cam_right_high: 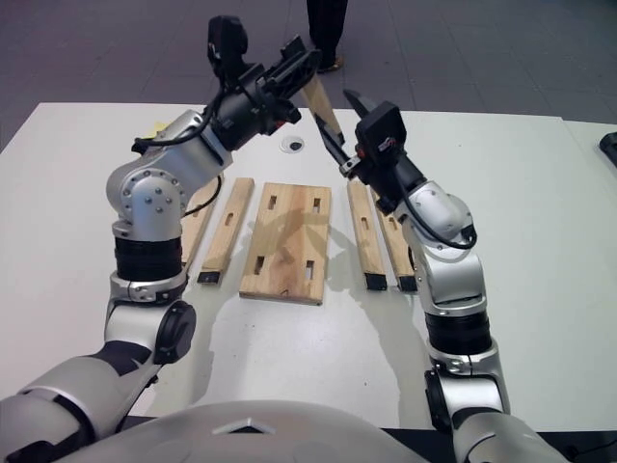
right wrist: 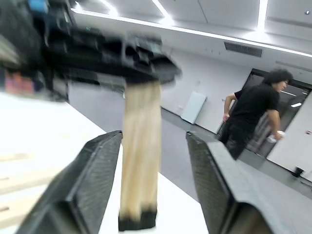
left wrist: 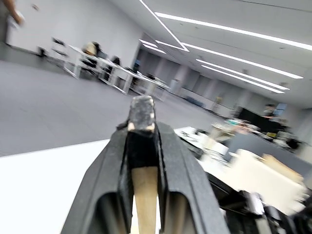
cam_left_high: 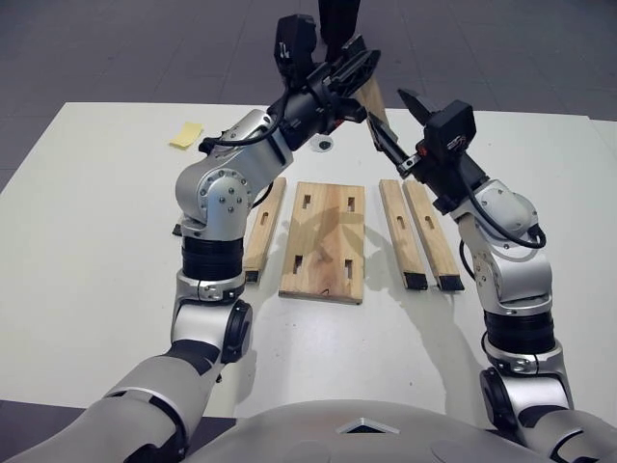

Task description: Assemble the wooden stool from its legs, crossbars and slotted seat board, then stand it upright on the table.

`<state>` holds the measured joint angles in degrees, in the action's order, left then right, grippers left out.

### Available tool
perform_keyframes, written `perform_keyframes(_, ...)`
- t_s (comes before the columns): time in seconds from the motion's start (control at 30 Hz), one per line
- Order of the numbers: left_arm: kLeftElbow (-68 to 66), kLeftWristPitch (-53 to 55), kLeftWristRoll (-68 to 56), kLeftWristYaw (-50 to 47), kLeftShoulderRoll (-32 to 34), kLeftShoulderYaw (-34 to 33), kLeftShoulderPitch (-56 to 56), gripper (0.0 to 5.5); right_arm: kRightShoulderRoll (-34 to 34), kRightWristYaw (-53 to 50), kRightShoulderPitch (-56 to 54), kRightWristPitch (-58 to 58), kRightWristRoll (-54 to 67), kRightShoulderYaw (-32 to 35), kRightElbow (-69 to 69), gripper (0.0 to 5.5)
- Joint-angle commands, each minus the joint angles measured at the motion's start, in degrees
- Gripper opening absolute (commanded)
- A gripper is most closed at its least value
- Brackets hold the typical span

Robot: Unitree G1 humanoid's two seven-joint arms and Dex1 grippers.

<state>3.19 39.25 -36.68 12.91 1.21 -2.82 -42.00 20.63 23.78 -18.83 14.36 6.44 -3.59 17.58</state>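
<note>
- The left hand [cam_left_high: 344, 70] is high above the far part of the worktop [cam_left_high: 96, 193], with its fingers pressed together on one wooden leg [cam_left_high: 372, 100].
- The long axis of the leg slants down from the left hand toward the right hand [cam_left_high: 394, 122], dark-capped end lowest.
- The right hand is spread; the leg hangs between its two fingers, seemingly untouched.
- I judge the right hand need only draw away from the leg.
- The slotted seat board [cam_left_high: 324, 241] lies flat mid-worktop.

1 seat board [cam_left_high: 323, 241] with 4 slots [cam_left_high: 305, 202], 5 wooden bars [cam_left_high: 400, 231], 1 yellow note [cam_left_high: 186, 134], 1 table [cam_left_high: 96, 241]
</note>
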Motion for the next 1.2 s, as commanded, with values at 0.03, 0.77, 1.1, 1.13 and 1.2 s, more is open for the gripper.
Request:
perform_keyframes(0.03, 1.0, -5.3, 4.1, -0.9, -0.1, 0.1, 1.9, 0.42, 1.2, 0.0, 3.0, -1.1, -3.7, -2.5, -1.4, 3.31)
perform_keyframes(0.77, 4.6, -6.9, 16.7, -3.3, 13.7, -6.8, 15.7, 0.42, -0.4, -7.8, 5.6, -0.2, -6.5, 4.5, -4.3, 5.40)
perform_keyframes(1.1, 8.0, -3.7, 13.6, -3.4, 14.9, -13.2, 25.0, 0.42, -10.7, -20.2, 3.7, 5.5, -6.7, 5.9, -4.2, 5.40)
perform_keyframes(1.13, 7.8, -3.8, 13.5, -3.5, 14.6, -13.1, 24.8, 0.42, -11.2, -20.4, 3.7, 5.8, -6.8, 5.5, -4.0, 5.40)
perform_keyframes(1.2, 7.5, -4.0, 13.3, -3.7, 13.9, -12.5, 24.5, 0.42, -11.8, -20.7, 3.4, 6.0, -7.1, 4.9, -4.0, 5.40)
